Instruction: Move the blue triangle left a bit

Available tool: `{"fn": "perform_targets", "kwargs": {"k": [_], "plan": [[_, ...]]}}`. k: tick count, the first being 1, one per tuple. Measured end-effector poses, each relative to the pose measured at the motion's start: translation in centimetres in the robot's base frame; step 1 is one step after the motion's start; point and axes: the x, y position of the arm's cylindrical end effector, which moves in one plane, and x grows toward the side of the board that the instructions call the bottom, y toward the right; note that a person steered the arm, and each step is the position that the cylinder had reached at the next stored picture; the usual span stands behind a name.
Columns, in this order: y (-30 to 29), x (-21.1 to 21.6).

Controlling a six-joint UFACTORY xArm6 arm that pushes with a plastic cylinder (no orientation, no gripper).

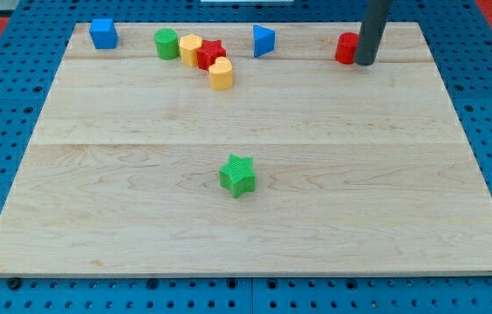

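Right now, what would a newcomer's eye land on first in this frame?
Probably the green star, alone near the middle of the wooden board. Next, the row along the view's top: blue cube, then a green cylinder, two yellow blocks and a red star bunched together, then the blue triangle. My tip is right of the triangle, against a red block.

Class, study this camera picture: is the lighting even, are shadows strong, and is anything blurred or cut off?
Camera view: lighting is even and soft, with no glare on the wooden board; the green star casts only a faint shadow; block edges are slightly soft; the dark rod is cut off at the view's top, my tip beside the red block.
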Motion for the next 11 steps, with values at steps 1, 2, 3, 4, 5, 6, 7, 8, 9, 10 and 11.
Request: {"fn": "perform_targets", "kwargs": {"k": [1,2,3,4,5,6,7,8,9,10,11], "plan": [[0.6,-1.7],[1.8,-2.0],[0.1,-2.0],[0.2,-0.4],[-2.4,0.6],[-10.5,0.0],[-13.2,-2.8],[-13.4,-4.6],[-15.3,-5.1],[-15.6,-5.5],[-15.6,-5.3]]}}
